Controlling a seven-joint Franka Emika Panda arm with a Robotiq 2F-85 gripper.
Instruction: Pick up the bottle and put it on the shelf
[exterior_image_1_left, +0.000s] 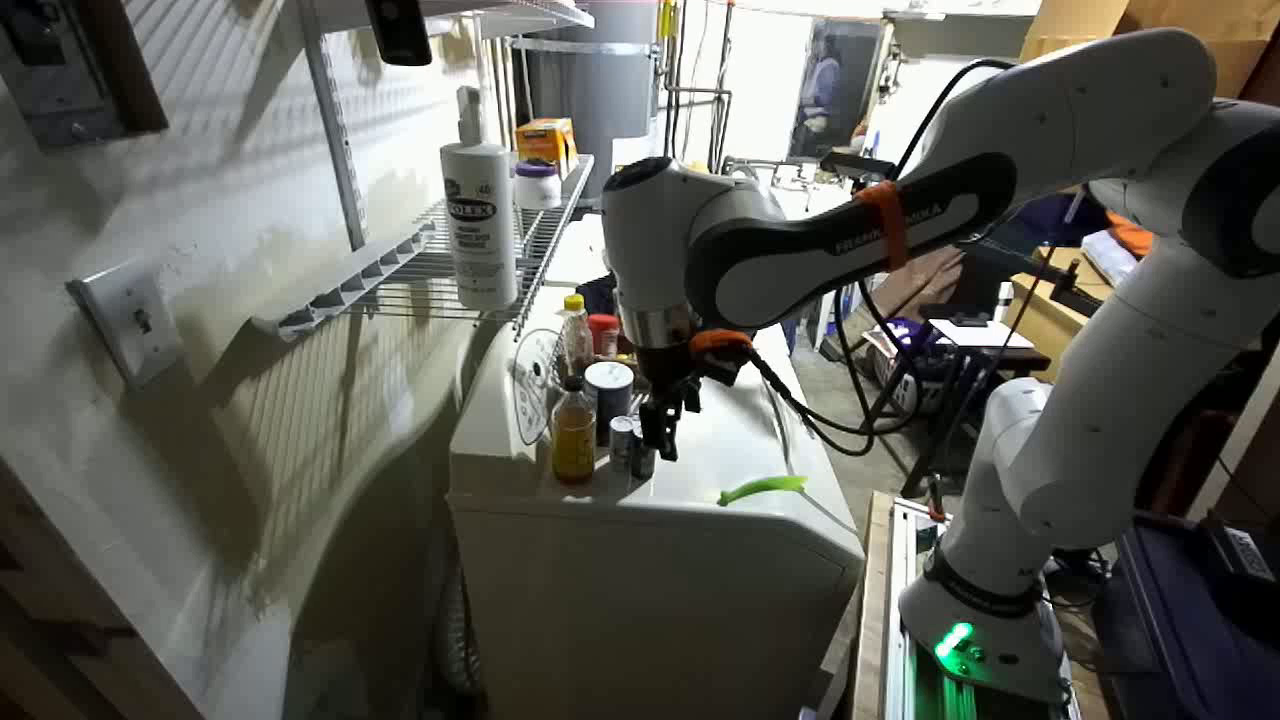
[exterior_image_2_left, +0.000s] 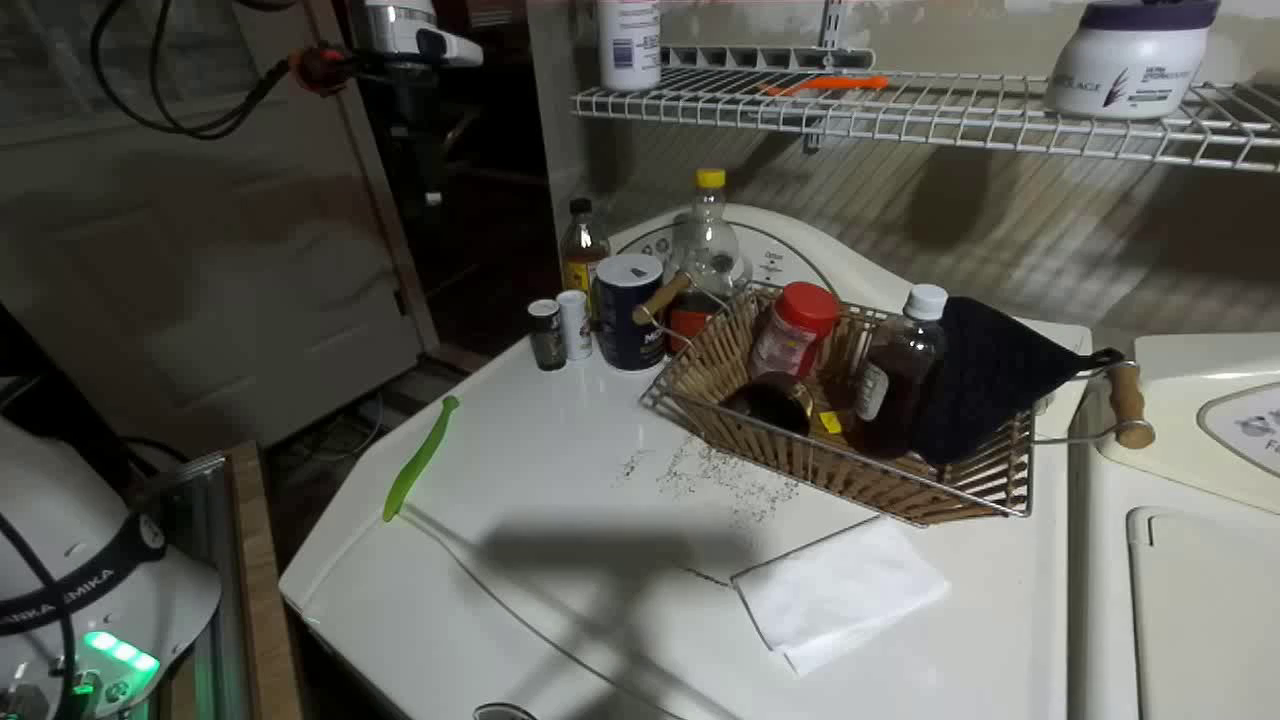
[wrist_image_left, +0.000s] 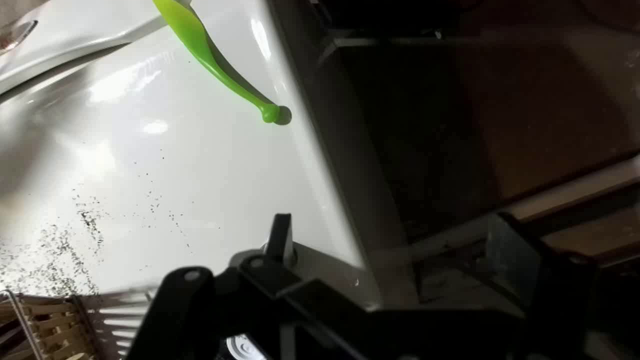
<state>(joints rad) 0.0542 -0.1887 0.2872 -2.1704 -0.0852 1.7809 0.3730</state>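
Arm (exterior_image_1_left: 1080, 110) arches over from four o'clock in an exterior view, its end pointing to six | gripper (wrist_image_left: 392, 235) spreads wide, holding nothing | white bottle (exterior_image_1_left: 480, 240) stands on the shelf (exterior_image_1_left: 545, 250), toward the gripper's ten-thirty | amber bottle (exterior_image_1_left: 574, 440) stands on white machine (exterior_image_1_left: 640, 600), toward nine | which bottle is meant, cannot tell

A tall, white, cylindrical bottle (exterior_image_1_left: 483, 235) is standing upright on the long, narrow, grey metal wire shelf (exterior_image_2_left: 940, 112), near one end; the shelf is extending horizontally.
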